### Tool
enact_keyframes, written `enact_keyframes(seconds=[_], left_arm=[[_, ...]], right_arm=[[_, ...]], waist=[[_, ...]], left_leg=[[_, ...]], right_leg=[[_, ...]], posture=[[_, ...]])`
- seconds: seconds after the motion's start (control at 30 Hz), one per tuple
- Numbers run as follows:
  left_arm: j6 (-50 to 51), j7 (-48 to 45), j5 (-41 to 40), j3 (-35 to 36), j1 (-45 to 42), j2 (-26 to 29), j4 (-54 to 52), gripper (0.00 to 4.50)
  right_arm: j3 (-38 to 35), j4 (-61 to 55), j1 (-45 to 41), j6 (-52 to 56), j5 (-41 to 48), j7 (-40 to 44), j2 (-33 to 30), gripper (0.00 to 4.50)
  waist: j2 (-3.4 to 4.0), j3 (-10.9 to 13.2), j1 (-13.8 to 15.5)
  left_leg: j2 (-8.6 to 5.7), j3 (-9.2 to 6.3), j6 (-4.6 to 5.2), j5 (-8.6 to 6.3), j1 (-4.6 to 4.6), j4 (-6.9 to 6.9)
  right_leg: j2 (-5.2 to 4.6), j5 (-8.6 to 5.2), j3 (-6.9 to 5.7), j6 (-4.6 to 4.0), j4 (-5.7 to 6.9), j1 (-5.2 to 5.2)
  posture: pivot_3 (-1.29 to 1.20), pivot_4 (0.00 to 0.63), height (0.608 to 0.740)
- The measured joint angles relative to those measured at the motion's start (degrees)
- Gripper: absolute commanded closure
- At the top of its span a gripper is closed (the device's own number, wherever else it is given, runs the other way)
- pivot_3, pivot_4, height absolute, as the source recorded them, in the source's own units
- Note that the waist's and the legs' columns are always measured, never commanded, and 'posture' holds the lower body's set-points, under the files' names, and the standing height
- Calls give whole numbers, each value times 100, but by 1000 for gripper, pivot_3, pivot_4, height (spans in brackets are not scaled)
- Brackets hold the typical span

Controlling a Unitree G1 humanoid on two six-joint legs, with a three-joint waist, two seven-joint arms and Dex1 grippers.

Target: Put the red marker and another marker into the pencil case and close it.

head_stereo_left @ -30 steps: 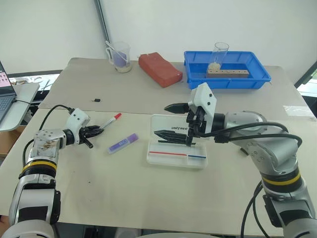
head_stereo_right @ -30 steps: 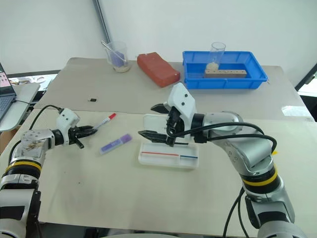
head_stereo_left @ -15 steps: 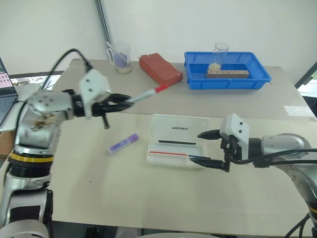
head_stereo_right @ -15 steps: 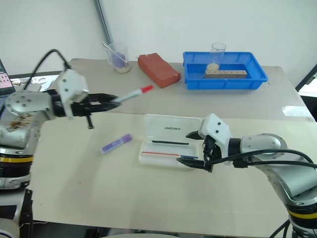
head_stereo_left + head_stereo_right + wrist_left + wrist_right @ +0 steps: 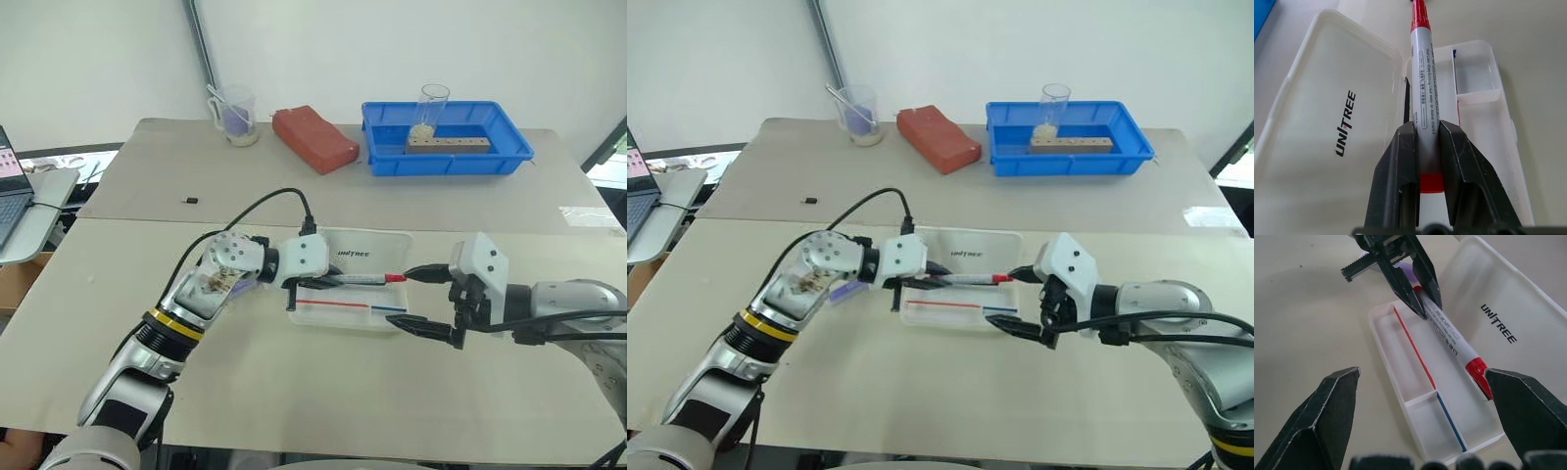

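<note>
I count one red marker [image 5: 361,279] clamped in my left pincer [image 5: 328,282] over one pencil case [image 5: 377,318] at center frame, right pincer [image 5: 423,299] wide.

head pair overhead, wrists close (pencil case [image 5: 1342,117] shared)

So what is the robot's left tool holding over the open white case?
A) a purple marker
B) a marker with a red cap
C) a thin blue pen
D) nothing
B: the left tool is shut on the red marker, its red cap pointing out over the open pencil case.
</note>
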Motion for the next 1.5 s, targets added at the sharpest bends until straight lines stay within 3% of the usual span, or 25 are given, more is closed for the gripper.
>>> enact_keyframes(seconds=[0.13,0.2,0.27,0.4,0.47,0.73,0.97,1.23,1.33,1.5], left_arm=[[-275,-10,311,-127,-6,-40,368,4334],[-352,-28,365,-131,-6,-48,469,3311],[-420,-43,389,-129,-5,-56,493,2640],[-380,-49,319,-67,-4,-92,370,744],[-229,-44,253,65,-5,-73,164,35],[962,62,-373,1329,329,833,-1201,35],[1607,441,-588,2421,2131,1650,-1692,35],[1499,936,-518,2511,2944,1533,-1270,35],[1318,1036,-529,2495,2948,1411,-850,791],[993,1031,-577,2491,2810,1341,-379,3181]], right_arm=[[120,114,-3,-28,-154,-114,99,0],[174,170,-37,-29,-203,-128,155,0],[201,230,-129,-29,-240,-170,203,0],[325,288,-305,-29,-276,-223,255,0],[377,303,-328,-29,-277,-219,264,0],[718,352,-889,-41,-234,-91,506,0],[1356,589,-1726,-183,-238,230,945,0],[1712,781,-2385,-275,-239,728,1138,0],[1807,911,-2386,-384,-360,794,1176,0],[1812,979,-2383,-410,-432,803,1179,0]], waist=[[0,0,-5],[2,-1,-7],[2,-1,-5],[8,-4,-4],[10,-5,-5],[17,-8,-86],[16,-5,-34],[5,-6,73],[4,-6,68],[5,-7,51]], left_leg=[[0,-1,0,0,0,0],[0,-1,0,0,-1,0],[0,-1,0,0,-1,0],[0,-3,0,0,-2,0],[-1,-2,0,0,-3,1],[9,-10,1,0,9,-6],[12,-8,0,0,13,-9],[9,4,-2,-1,21,-12],[8,4,-1,-1,18,-19],[9,3,-1,-1,30,-30]], right_leg=[[0,0,0,0,2,-1],[0,0,0,0,1,-1],[0,0,0,0,1,-1],[0,0,-2,0,3,-1],[0,0,-2,0,2,-1],[14,-2,1,2,11,-1],[6,-4,-6,-4,14,-6],[-22,-18,-21,-32,16,-17],[-22,-21,-19,-38,25,-12],[-16,-20,-19,-42,33,-10]], posture=[[0,150,740],[0,150,740],[0,150,740],[0,150,740],[0,150,740],[0,150,740],[0,150,740],[0,150,740],[0,150,740],[0,150,740]])
